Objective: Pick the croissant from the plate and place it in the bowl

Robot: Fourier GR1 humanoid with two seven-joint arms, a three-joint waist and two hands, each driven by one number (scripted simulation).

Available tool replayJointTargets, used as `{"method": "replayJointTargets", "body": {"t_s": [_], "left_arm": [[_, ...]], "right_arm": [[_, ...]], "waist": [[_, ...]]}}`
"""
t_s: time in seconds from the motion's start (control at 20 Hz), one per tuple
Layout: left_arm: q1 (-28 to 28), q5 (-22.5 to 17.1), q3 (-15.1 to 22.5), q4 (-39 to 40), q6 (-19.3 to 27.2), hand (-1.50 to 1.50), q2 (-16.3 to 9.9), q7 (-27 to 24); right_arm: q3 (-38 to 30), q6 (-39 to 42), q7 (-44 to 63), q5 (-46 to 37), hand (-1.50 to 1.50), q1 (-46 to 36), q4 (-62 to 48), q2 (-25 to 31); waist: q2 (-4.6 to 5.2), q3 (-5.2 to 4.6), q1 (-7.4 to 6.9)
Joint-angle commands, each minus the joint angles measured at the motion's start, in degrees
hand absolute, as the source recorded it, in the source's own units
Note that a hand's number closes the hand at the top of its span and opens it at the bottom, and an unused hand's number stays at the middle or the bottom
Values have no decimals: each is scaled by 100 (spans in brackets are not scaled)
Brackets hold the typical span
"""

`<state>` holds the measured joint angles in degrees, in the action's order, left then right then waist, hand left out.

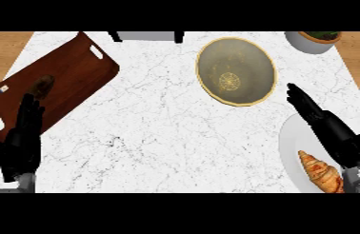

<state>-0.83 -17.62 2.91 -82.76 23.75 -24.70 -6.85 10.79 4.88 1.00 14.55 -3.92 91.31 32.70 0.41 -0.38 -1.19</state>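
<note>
A golden-brown croissant [321, 172] lies on a white plate [292, 147] at the lower right edge of the view. An olive bowl with a yellow rim [235, 70] sits on the marble counter, up and to the left of the plate. My right hand [325, 127] hovers over the plate's upper part, just above the croissant, with fingers straight and pointing toward the bowl; it holds nothing. At the lower left edge my left hand [21, 140] rests open, fingers up, beside the cutting board.
A dark wooden cutting board [67, 78] lies at the upper left with a small brown object [42, 84] on it. A grey pot with a plant [314, 39] stands at the top right. A grey appliance [147, 36] shows at the back edge.
</note>
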Motion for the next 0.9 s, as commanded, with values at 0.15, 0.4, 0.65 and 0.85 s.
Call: {"method": "replayJointTargets", "body": {"t_s": [0.15,0.4,0.65,0.85], "left_arm": [[567,281,736,-460,-274,0,124,339],[477,190,1094,-426,-546,0,390,349],[703,293,1301,-478,-517,0,550,549],[1007,523,1376,-219,-434,0,680,680]], "right_arm": [[1125,1262,-891,-1261,150,558,367,958],[445,-530,-2299,-2703,-150,636,570,1065],[203,-300,-4964,-1812,-150,2080,190,841],[-434,-603,-5895,-1775,-150,2813,643,1045]], "waist": [[-64,46,293],[-152,81,651],[-85,68,485],[-69,40,385]]}}
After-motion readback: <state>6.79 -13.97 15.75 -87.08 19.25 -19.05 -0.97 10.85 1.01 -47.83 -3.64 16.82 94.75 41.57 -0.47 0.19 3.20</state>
